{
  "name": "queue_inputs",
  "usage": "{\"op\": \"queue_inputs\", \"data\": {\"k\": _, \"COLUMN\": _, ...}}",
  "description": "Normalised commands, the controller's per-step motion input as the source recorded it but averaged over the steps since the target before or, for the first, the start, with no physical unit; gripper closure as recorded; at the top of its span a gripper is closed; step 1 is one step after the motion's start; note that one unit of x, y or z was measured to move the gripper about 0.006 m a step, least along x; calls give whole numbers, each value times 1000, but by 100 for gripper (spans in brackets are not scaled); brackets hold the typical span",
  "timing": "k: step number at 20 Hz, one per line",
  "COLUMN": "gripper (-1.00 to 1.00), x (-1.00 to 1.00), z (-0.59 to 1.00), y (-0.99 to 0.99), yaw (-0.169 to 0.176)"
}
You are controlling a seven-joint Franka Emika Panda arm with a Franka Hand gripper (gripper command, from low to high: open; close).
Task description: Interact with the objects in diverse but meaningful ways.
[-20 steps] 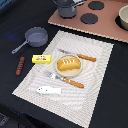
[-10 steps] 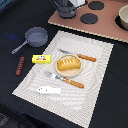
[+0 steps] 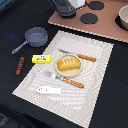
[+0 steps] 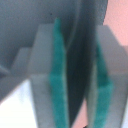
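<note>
A dark worktop point(image 3: 20, 107) is seen carrying a pale striped mat point(image 3: 92, 75), with a toy stove point(image 3: 107, 25) along its far edge. At the mat's centre a plate point(image 3: 68, 71) holds the loaf point(image 3: 68, 64). From the loaf, the knife point(image 3: 80, 56) lies at about 1 o'clock, the fork point(image 3: 65, 79) at 6, the fish point(image 3: 48, 90) at 7, the butter point(image 3: 41, 59) at 9, the sausage point(image 3: 20, 65) further out at 9, off the mat, and the saucepan point(image 3: 35, 37) at 10.

The gripper point(image 3: 65, 7) hangs at the dark pot on the stove, well apart from all of these. In the wrist view two green-padded fingers point(image 4: 57, 75) are set apart, with the blurred dark surface of the pot seen through the gap; they are closing on it.

Everything is laid out neatly, as a place setting. No item appears to be disturbed or in hand yet, but a grasp of the pot is judged to be under way.
</note>
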Motion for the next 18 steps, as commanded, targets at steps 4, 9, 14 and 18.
{"op": "queue_inputs", "data": {"k": 4, "gripper": 100, "x": 609, "z": 1000, "y": 85, "yaw": -43}}
{"op": "queue_inputs", "data": {"k": 9, "gripper": 100, "x": 631, "z": 1000, "y": 91, "yaw": -34}}
{"op": "queue_inputs", "data": {"k": 14, "gripper": 100, "x": 763, "z": 1000, "y": 111, "yaw": -29}}
{"op": "queue_inputs", "data": {"k": 18, "gripper": 100, "x": 807, "z": 940, "y": 81, "yaw": -35}}
